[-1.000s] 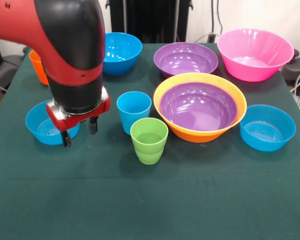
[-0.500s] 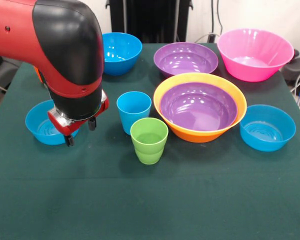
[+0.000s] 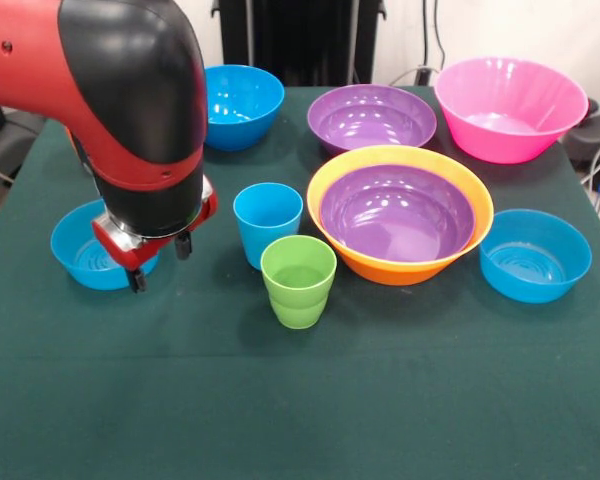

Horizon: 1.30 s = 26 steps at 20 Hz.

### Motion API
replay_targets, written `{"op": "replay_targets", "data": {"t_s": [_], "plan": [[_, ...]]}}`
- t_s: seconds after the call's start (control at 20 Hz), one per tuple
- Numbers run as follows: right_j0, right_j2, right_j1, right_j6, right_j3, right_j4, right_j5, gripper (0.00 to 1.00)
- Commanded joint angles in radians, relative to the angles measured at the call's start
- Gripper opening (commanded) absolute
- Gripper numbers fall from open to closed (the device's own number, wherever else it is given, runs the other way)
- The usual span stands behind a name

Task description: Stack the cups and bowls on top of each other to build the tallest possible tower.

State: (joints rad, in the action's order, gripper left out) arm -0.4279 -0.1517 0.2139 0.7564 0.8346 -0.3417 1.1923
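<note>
Honestly, front view only: the gripper [image 3: 160, 262] hangs empty with its fingers apart at the left blue bowl [image 3: 85, 257], so I'd centre over one rim wall before closing; a purple bowl [image 3: 398, 213] already sits nested inside the orange bowl [image 3: 380, 265]; light blue cup [image 3: 267, 222] and green cup [image 3: 298, 280] stand empty just beside it; no real tower yet.

Glossy, smooth plastic throughout: the pink bowl [image 3: 510, 107] at upper right, the orange-yellow bowl [image 3: 400, 264] at centre, the ridged green cup [image 3: 298, 281]. Beneath them, the table [image 3: 380, 400] wears matt dark green cloth.
</note>
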Motion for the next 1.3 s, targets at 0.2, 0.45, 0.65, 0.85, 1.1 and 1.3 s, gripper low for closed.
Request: {"op": "replay_targets", "data": {"t_s": [0.2,0.45,0.65,0.85,1.1,1.3], "plan": [[0.014,-0.091,0.097,-0.122,0.096,-0.013,-0.055,1.00],[-0.020,-0.088,0.134,-0.097,0.198,-0.006,-0.125,1.00],[-0.074,-0.113,0.198,-0.018,0.329,0.040,-0.278,1.00],[-0.108,-0.124,0.224,0.030,0.419,0.054,-0.387,1.00],[-0.131,-0.133,0.227,0.070,0.480,0.077,-0.444,1.00],[-0.132,-0.129,0.217,0.073,0.478,0.089,-0.426,1.00]]}}
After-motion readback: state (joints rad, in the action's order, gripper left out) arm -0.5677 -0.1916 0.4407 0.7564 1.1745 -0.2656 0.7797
